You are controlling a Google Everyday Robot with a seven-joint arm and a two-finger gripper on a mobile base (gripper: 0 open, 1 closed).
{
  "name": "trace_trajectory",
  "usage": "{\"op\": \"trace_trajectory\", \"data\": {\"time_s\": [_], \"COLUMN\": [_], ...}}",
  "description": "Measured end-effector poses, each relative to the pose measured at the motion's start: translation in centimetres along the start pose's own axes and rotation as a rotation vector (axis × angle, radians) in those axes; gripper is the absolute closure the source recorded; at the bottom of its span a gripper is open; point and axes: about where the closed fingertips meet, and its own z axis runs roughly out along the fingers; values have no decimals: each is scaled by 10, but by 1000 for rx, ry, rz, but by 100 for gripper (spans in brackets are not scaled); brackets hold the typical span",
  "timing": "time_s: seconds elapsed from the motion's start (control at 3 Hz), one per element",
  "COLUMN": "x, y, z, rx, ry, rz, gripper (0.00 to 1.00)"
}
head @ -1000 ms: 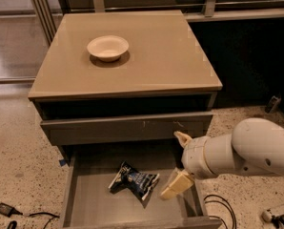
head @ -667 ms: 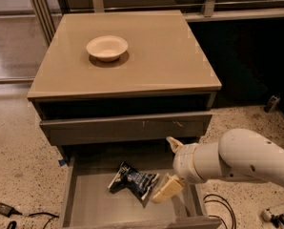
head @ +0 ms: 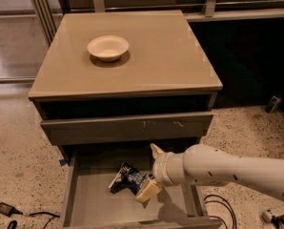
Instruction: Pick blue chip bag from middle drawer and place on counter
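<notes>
Status: early, pick not done yet. Middle drawer (head: pixel 90 202) is standing pulled out below the counter's (head: pixel 166 56) front edge, so access is sorted. Blue chip bag (head: pixel 126 177) is lying crumpled on the drawer floor, roughly mid-drawer, under the centre of the counter's front edge.

Gripper (head: pixel 150 173) is sitting down inside the drawer just right of the bag. Its jaws are spread wide and holding nothing. The lower finger is looking like it's touching the bag's right edge, the upper one is sitting clear of it.

Remaining, as I'm reading it: close on the bag, lift out, set it on the counter. Bowl (head: pixel 108 47) is occupying the far-left area, so the near and right side is looking free for the drop.
</notes>
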Motion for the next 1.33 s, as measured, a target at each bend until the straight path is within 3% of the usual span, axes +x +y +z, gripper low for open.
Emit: {"op": "trace_trajectory", "data": {"time_s": [0.33, 1.33], "x": [1, 57], "y": [0, 18], "z": [-1, 73], "rx": [0, -80], "ry": [0, 78], "rz": [1, 67], "gripper": [0, 0]}}
